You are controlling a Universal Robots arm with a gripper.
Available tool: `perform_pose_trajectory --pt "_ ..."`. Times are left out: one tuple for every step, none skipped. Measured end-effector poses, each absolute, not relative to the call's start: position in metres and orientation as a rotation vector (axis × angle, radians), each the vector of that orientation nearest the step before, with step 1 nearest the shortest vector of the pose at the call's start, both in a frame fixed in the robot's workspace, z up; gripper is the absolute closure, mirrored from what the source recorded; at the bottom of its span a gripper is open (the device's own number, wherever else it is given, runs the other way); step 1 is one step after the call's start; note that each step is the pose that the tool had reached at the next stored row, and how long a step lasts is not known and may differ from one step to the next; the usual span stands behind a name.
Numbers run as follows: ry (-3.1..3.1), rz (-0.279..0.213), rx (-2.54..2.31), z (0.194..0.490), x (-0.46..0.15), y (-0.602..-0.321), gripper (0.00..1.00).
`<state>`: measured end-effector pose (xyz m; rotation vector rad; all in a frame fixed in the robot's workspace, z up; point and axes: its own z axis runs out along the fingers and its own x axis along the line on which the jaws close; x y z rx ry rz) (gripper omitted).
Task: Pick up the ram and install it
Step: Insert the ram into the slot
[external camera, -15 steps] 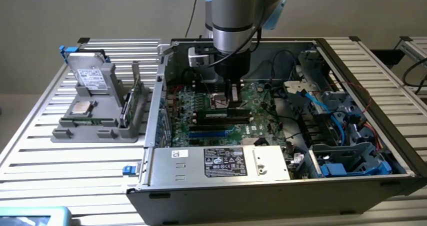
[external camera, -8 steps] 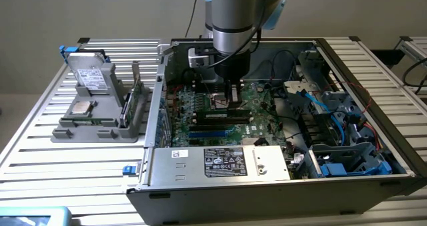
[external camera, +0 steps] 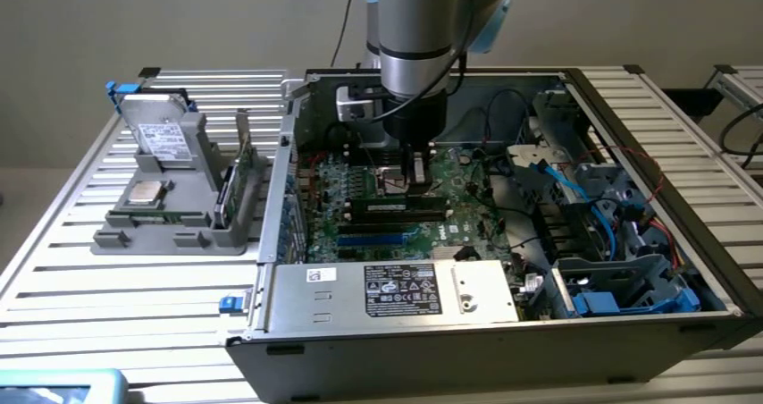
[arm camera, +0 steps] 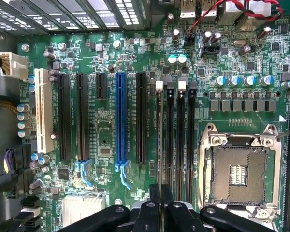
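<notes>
The ram point(external camera: 399, 209), a long dark stick with black chips and a pale sticker, stands on edge along the memory slots of the green motherboard point(external camera: 465, 176) inside the open computer case. My gripper point(external camera: 417, 188) comes straight down onto it, a little toward the exterior view's right of its middle. In the wrist view the black fingers point(arm camera: 154, 205) are pressed together with only a thin gap, in line with the ram's narrow top edge point(arm camera: 159, 140), which runs to a white latch point(arm camera: 158, 86). The gripper is shut on the ram.
Beside the ram lie empty black memory slots point(arm camera: 182, 140), a bare processor socket point(arm camera: 239, 169) and a blue card slot point(arm camera: 121, 116). A grey parts holder point(external camera: 179, 207) with a drive and an upright green card point(external camera: 245, 176) sits outside the case. Cables point(external camera: 560, 198) crowd the case's right side in the exterior view.
</notes>
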<state>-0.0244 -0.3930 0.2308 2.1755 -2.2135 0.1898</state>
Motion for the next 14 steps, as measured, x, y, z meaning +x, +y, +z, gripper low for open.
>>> perform_pose_trajectory --pt "-2.218 0.190 2.170 0.2308 -0.0244 -0.3930 0.87" --pt "-2.222 0.190 2.166 0.2308 -0.0244 -0.3930 0.87" --pt "-2.225 0.189 2.163 0.2307 -0.0244 -0.3931 0.87" --pt "-2.226 0.189 2.162 0.2307 -0.0244 -0.3931 0.87" --pt "-2.226 0.189 2.162 0.2306 -0.0244 -0.3930 0.87" --pt "-2.226 0.189 2.162 0.2305 -0.0244 -0.3930 0.87" --pt "-2.226 0.190 2.162 0.2305 -0.0243 -0.3930 0.87" --pt "-2.225 0.190 2.163 0.2305 -0.0243 -0.3930 0.87" --pt "-2.225 0.190 2.164 0.2305 -0.0243 -0.3930 0.87" --pt "-2.224 0.190 2.165 0.2305 -0.0243 -0.3930 0.87" --pt "-2.223 0.191 2.167 0.2304 -0.0244 -0.3930 0.87" --pt "-2.221 0.191 2.169 0.2304 -0.0244 -0.3930 0.87" --pt "-2.220 0.191 2.170 0.2304 -0.0244 -0.3930 0.87" --pt "-2.220 0.191 2.171 0.2304 -0.0244 -0.3930 0.87"
